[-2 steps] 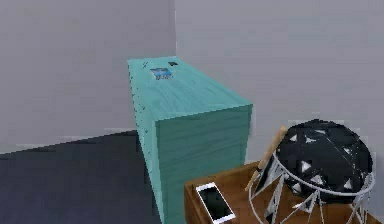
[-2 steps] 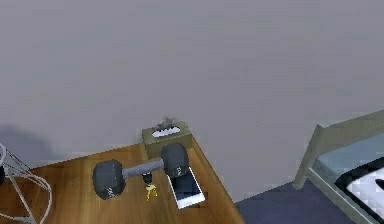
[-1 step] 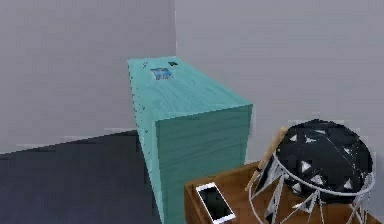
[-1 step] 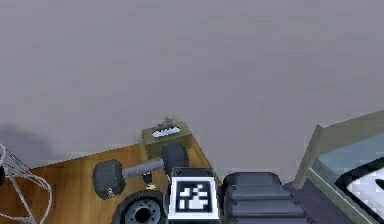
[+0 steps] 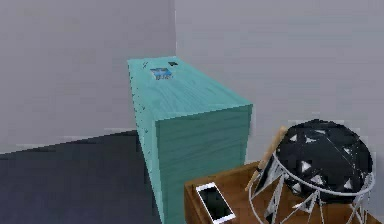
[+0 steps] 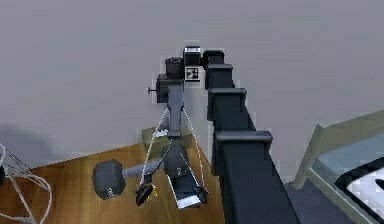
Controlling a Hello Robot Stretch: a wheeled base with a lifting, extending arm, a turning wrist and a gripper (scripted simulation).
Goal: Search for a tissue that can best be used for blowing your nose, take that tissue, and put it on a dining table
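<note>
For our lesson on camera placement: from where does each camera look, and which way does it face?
Forward view: on the robot, facing ahead and slightly down at a teal cabinet, with a wooden table and a black wire-framed ball nearer; own body: none.
Arm side view: on the robot's body, facing out sideways along the arm, with the gripper seen against the wooden table.
Shared: the wooden table, and the ball's wires at the arm side view's left edge.
</note>
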